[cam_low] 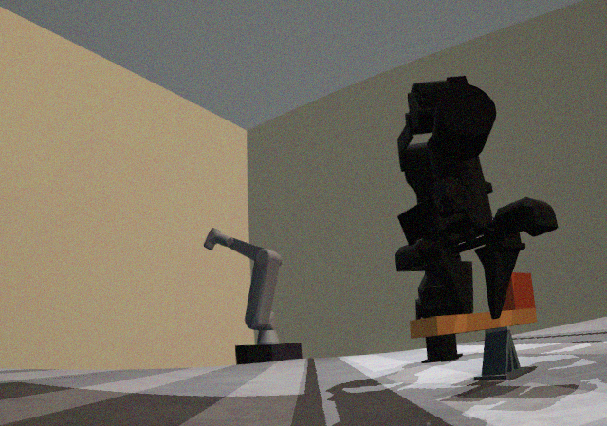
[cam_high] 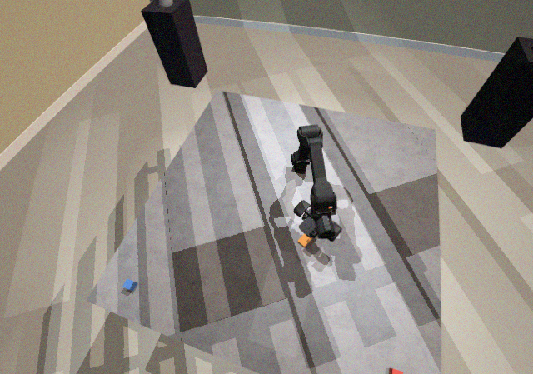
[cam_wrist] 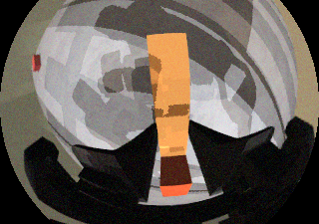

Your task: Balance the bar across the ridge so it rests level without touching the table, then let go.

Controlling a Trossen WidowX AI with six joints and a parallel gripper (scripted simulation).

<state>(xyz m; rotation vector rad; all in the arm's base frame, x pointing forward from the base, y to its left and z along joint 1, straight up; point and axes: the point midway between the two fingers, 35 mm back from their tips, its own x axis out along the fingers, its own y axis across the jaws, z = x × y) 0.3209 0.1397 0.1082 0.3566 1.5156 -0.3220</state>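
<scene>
In the exterior view a grey arm [cam_low: 259,284] stands at seven o'clock by the wall. At three o'clock the black arm [cam_low: 449,176] folds upright, wrist bent down. Its gripper [cam_low: 497,308] is clamped on the orange bar [cam_low: 460,324], which lies nearly level on the grey ridge [cam_low: 497,353], off the table [cam_low: 195,392].

The long orange bar [cam_low: 460,322] looks matt and smooth, like painted plastic, with a darker red block [cam_low: 522,289] at one end. The dark grey wedge-shaped ridge [cam_low: 499,353] under it is dull, unpolished. The black end effector [cam_low: 499,308] clamping the bar looks like matt plastic. The grey patchwork table [cam_high: 378,155] appears rough, concrete-like.
</scene>
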